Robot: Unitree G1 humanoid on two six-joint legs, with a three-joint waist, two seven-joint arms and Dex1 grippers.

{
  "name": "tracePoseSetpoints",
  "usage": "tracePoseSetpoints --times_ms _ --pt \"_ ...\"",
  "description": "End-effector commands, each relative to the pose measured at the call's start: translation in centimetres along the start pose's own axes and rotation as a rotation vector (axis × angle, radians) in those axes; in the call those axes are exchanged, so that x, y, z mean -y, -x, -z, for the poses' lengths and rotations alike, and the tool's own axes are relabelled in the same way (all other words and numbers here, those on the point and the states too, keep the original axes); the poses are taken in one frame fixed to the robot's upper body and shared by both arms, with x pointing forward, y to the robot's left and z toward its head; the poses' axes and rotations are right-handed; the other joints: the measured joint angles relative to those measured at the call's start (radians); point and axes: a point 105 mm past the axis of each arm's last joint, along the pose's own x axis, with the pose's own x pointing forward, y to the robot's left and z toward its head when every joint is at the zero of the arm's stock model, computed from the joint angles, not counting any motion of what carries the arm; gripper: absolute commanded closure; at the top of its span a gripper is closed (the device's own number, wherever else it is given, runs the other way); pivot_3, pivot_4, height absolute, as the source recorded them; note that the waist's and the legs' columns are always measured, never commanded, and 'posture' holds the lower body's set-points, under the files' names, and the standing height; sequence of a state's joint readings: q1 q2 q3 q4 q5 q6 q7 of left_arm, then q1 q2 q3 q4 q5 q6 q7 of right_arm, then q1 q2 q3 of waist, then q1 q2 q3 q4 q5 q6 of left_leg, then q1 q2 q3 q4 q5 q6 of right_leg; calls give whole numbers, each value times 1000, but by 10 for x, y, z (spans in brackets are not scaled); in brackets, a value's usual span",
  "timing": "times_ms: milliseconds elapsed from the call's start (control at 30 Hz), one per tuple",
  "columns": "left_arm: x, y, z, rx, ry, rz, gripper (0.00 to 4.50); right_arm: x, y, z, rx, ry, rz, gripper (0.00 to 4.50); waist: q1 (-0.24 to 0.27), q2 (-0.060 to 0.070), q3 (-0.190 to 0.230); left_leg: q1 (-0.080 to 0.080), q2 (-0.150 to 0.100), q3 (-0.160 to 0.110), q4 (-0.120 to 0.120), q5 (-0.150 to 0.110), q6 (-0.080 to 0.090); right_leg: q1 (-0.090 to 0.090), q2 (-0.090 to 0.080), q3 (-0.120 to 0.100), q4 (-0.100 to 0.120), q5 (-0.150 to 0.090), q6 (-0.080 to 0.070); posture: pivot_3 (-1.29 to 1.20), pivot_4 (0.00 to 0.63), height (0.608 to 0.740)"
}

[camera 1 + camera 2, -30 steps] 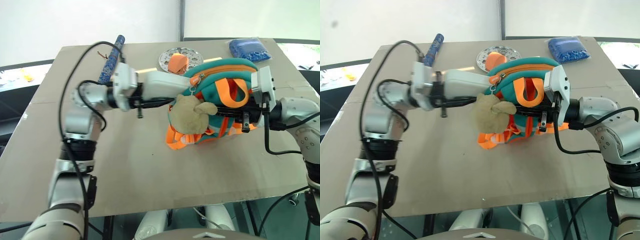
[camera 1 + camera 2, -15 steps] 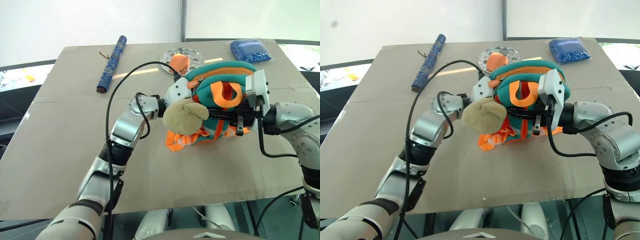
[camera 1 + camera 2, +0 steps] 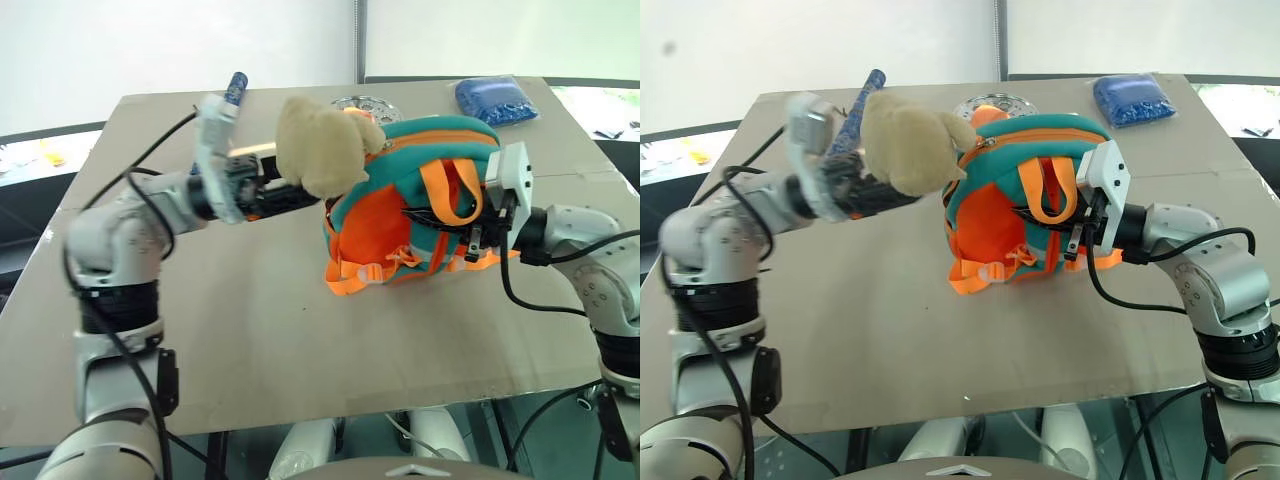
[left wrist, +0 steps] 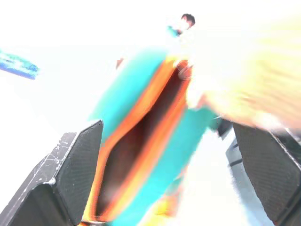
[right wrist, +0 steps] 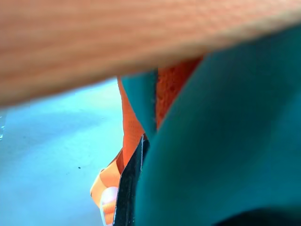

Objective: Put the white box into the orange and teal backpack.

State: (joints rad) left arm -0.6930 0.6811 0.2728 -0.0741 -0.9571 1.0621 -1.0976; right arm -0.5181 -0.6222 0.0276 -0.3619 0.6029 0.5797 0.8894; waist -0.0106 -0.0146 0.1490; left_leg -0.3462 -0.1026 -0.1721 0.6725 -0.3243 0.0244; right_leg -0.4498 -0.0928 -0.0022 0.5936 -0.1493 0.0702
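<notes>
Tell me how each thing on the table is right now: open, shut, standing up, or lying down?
Orange and teal backpack: standing upright on the table, top zipper open.
Beige plush toy: flung up beside the backpack's top.
Left gripper: open, holding nothing.
Right gripper: shut on the backpack's side.
Round silver plate: lying flat behind the backpack.
Blue beaded pouch: lying flat at the far corner.
Blue patterned tube: lying flat.
</notes>
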Motion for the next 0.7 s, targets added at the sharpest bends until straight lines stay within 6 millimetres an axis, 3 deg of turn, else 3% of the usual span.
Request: tracePoseSetpoints --times_ms 33,533,633,700 --pt "21 -1 5 -19 34 47 45 3 -1 -5 16 46 0 4500 0 0 0 0 0 0 0 0 0 0 0 0 0 0 0 0 150 733" --pt "18 -27 6 112 52 2 45 3 -5 -8 10 58 -20 4500 -1 0 0 1 0 1 0 0 0 1 0 1 0 0 -1 0 150 733" --pt "19 -27 6 117 58 10 884 2 -4 -8 7 56 -16 4500 -1 0 0 1 0 1 0 0 0 1 0 1 0 0 -1 0 150 733" --pt "20 -26 7 119 61 15 1799 2 -4 -8 6 54 -12 4500 -1 0 0 1 0 1 0 0 0 1 0 1 0 0 -1 0 150 733"
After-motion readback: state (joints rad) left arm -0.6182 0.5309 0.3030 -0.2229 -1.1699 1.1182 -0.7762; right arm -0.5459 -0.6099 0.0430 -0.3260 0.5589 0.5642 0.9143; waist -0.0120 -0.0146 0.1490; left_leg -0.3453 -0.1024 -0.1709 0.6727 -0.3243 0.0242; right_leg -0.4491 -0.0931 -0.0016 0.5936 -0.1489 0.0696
